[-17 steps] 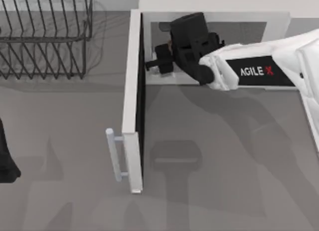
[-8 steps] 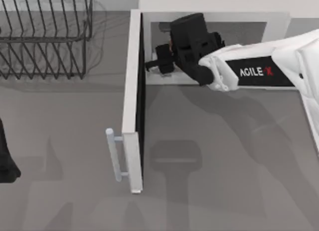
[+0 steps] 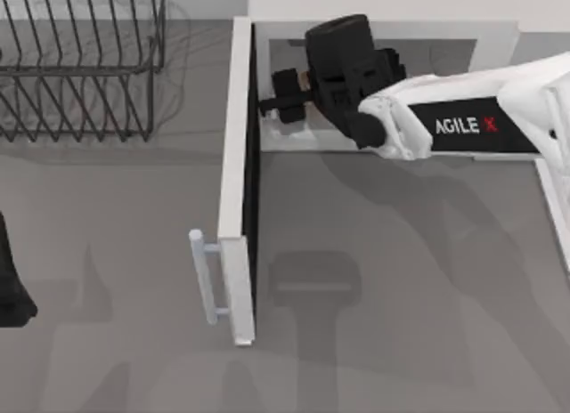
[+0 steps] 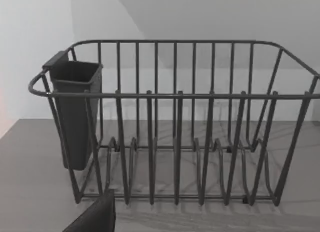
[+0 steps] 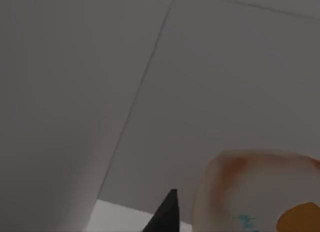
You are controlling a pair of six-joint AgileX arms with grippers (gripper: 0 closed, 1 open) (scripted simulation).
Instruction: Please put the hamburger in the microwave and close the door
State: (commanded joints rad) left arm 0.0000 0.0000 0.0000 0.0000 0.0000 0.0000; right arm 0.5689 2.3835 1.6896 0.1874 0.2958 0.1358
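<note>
The white microwave [image 3: 499,35] stands at the back of the table with its door [image 3: 233,164] swung wide open toward the front, bar handle [image 3: 205,275] on the outer side. My right gripper [image 3: 281,100] reaches into the cavity near the hinge side. In the right wrist view the hamburger [image 5: 260,192], pale cream with orange patches, sits right against one dark fingertip [image 5: 167,214], with the pale microwave wall [image 5: 225,82] behind it. The gripper has let go of the hamburger. My left gripper [image 3: 11,293] is parked at the table's left edge.
A dark wire dish rack [image 3: 80,66] stands at the back left, left of the open door; the left wrist view faces the rack [image 4: 175,127] and the dark cup holder [image 4: 75,112] on its end. Bare grey table lies in front of the microwave.
My right gripper has moved a little deeper toward the back of the microwave cavity, hamburger no longer held in it. The door and the left arm have not moved.
</note>
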